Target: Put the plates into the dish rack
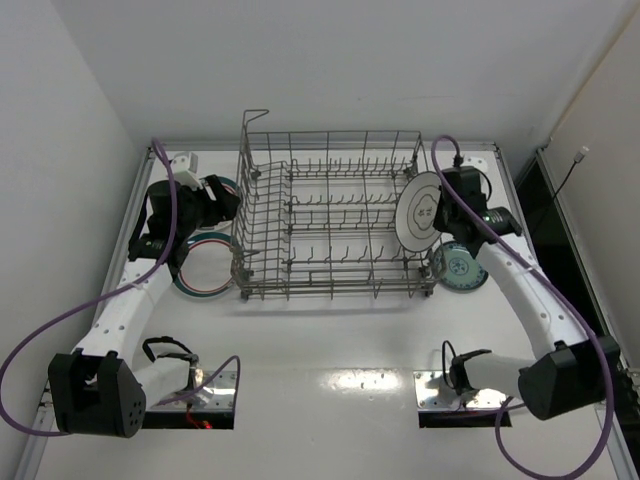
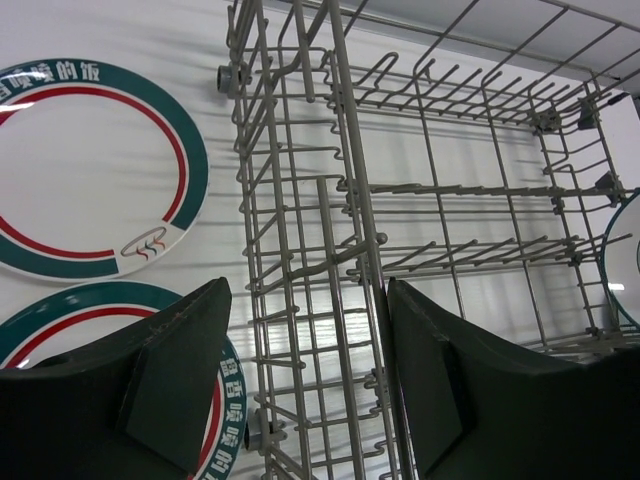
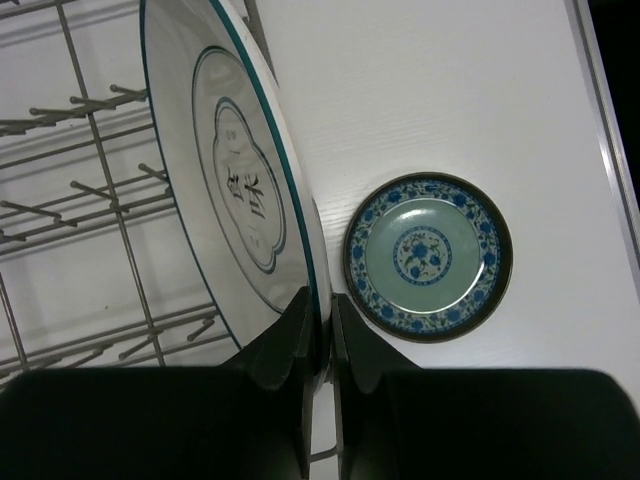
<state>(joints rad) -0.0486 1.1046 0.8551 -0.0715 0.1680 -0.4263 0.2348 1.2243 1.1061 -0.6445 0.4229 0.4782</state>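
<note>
Right gripper (image 3: pixel 320 305) is pinched shut on the rim of the white plate (image 3: pixel 240 180), which stands on edge and leans a little at the right end of the dish rack (image 1: pixel 330 293). Its marked face is turned toward the inside of the rack, and its edge runs front to back. I see the rack lying with its long side left to right across the table (image 1: pixel 330 350). The small blue plate (image 3: pixel 428 257) lies flat on the table just right of the rack. Left gripper (image 2: pixel 305 290) hangs by the rack's left end with jaws well apart, holding nothing. Two banded plates (image 2: pixel 90 170) lie flat on the table beside it, one partly behind a finger.
</note>
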